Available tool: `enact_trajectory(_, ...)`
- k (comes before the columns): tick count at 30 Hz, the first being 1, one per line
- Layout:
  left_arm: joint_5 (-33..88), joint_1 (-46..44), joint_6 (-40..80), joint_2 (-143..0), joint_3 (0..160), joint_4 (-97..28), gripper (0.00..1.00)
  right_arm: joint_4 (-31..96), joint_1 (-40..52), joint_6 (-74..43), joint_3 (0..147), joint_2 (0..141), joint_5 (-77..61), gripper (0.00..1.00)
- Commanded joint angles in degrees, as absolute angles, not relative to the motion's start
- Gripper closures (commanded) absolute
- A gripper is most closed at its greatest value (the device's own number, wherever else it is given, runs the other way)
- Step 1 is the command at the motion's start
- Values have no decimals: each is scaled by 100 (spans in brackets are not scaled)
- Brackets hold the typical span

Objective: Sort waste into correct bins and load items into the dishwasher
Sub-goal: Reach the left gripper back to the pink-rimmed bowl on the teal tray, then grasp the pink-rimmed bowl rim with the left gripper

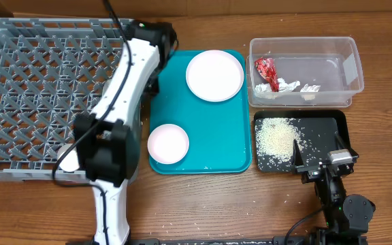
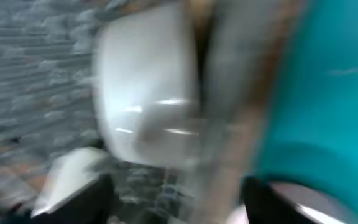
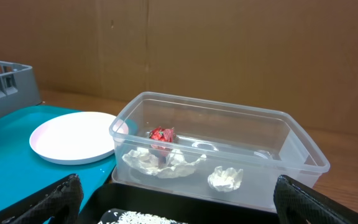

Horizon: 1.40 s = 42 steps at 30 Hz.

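Note:
The grey dish rack [image 1: 39,95] fills the left. My left arm reaches over its right edge; its gripper [image 1: 153,80] is mostly hidden under the wrist. The left wrist view is heavily blurred: the fingers [image 2: 179,202] are wide apart with nothing between them, and a rounded white thing, seemingly the white cup [image 2: 146,93], lies ahead over the rack lattice. The pale pink plate [image 1: 214,75] and small pink bowl [image 1: 168,143] sit on the teal tray [image 1: 216,136]. The clear tub [image 1: 346,47] holds the red wrapper [image 1: 265,71] and white scraps [image 1: 309,89]. Rice [image 1: 276,136] lies in the black tray [image 1: 318,129]. My right gripper [image 1: 322,163] is open and empty. The chopsticks and grey-green bowl are out of view.
The wooden table in front of the teal tray is bare. The right wrist view shows the plate [image 3: 73,137], the tub [image 3: 272,124] with the wrapper [image 3: 162,134] and scraps [image 3: 225,178], and a cardboard wall behind.

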<state>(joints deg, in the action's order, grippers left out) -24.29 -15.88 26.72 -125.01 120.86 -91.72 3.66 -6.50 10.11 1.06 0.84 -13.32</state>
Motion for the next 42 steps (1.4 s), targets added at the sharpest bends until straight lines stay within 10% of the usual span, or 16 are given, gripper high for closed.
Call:
enact_trajectory(1, 534, -1579, 1540, -11365, 12381, -8759, 0, 327, -676, 980, 45, 16, -1334, 0)
enact_trajectory(6, 2016, -1579, 716, -10814, 12381, -8844, 0, 327, -676, 980, 45, 16, -1334, 0)
enact_trajectory(16, -154, -1874, 2477, -10761, 10248, -9002, 46, 327, -676, 980, 45, 16, -1334, 0)
enact_trajectory(33, -427, -1697, 2746, -10768, 7052, -6080, 62, 327, -676, 980, 45, 16, -1334, 0)
enact_trajectory(37, 134, -1721, 2554, -10766, 6982, -5852, 87, 327, -676, 980, 45, 16, -1334, 0)
enact_trajectory(42, 521, -1933, 2171, -10763, 7513, -6045, 82, 327, -676, 980, 45, 16, -1334, 0)
